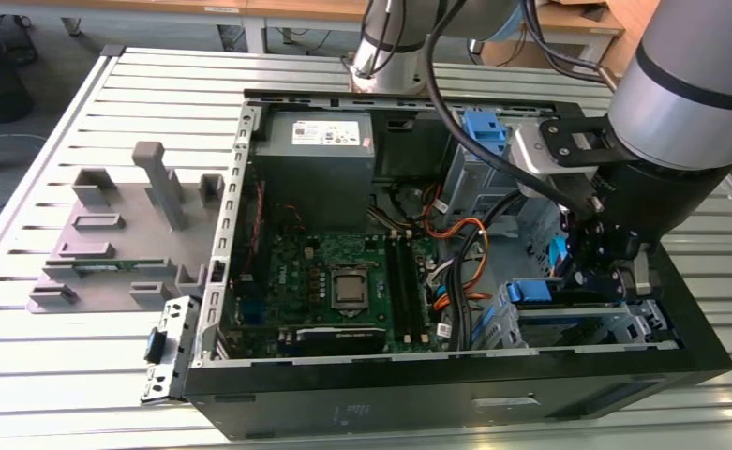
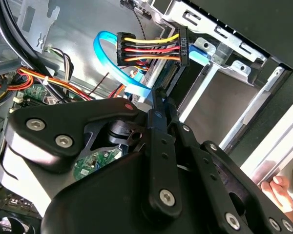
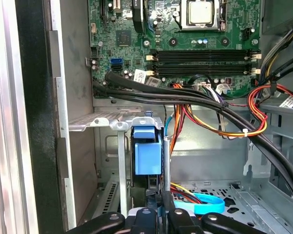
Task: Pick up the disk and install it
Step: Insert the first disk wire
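The disk (image 1: 572,314) stands on its edge in the drive cage at the near corner of the open computer case, on the exterior view's right. Its blue plastic rail (image 1: 534,291) faces the motherboard. In the first wrist view that blue rail (image 3: 147,151) stands between the cage's metal posts, just beyond my fingertips. My gripper (image 1: 594,277) hangs straight down over the cage, close above the disk. Its fingers (image 2: 158,105) are pressed together with no gap, and I see nothing held between them. In the first wrist view the gripper (image 3: 159,214) sits right before the rail.
Orange, red and black cables (image 1: 466,253) run between the motherboard (image 1: 340,272) and the cage. A blue ribbon cable (image 2: 112,58) and power plug (image 2: 151,48) hang near the fingertips. A grey power-supply box (image 1: 321,150) sits at the back. A grey fixture (image 1: 110,244) lies outside. A person's hand (image 2: 278,187) rests by the case.
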Motion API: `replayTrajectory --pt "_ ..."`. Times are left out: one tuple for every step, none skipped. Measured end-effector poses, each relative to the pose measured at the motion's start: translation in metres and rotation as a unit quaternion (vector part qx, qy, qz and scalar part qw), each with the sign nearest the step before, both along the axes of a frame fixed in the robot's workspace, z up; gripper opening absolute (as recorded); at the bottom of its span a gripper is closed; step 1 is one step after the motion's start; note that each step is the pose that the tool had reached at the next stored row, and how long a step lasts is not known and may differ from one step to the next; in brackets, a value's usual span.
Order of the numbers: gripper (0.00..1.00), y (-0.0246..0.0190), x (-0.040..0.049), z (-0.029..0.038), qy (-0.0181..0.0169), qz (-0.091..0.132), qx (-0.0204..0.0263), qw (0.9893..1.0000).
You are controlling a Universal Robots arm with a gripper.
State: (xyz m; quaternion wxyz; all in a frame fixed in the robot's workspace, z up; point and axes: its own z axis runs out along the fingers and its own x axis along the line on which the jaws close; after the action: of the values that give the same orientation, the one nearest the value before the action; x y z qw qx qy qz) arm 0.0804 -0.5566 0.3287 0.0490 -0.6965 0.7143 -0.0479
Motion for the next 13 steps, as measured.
replayTrajectory --pt "0.16 0.0 0.0 -0.0001 0.0 0.0 0.0001 1.0" --pt "0.16 0.0 0.0 -0.0002 0.0 0.0 0.0002 1.0" --pt "0.16 0.0 0.0 -0.0003 0.0 0.0 0.0002 1.0" --pt "0.16 0.0 0.0 -0.0003 0.0 0.0 0.0002 1.0" --pt "0.16 0.0 0.0 -0.0003 0.0 0.0 0.0002 1.0" --pt "0.16 0.0 0.0 -0.0003 0.0 0.0 0.0002 1.0" --pt "0.17 0.0 0.0 -0.0008 -0.0001 0.0 0.0007 1.0" --pt "0.17 0.0 0.0 -0.0008 -0.0001 0.0 0.0006 1.0" --pt "0.24 0.0 0.0 -0.0008 -0.0001 0.0 0.0007 1.0" --pt "0.24 0.0 0.0 -0.0007 -0.0001 0.0 0.0005 1.0" --pt "0.24 0.0 0.0 -0.0005 0.0 0.0 0.0003 1.0" --pt "0.24 0.0 0.0 -0.0005 -0.0001 0.0 0.0003 1.0" --pt "0.24 0.0 0.0 0.0 0.0 0.0 0.0002 1.0"
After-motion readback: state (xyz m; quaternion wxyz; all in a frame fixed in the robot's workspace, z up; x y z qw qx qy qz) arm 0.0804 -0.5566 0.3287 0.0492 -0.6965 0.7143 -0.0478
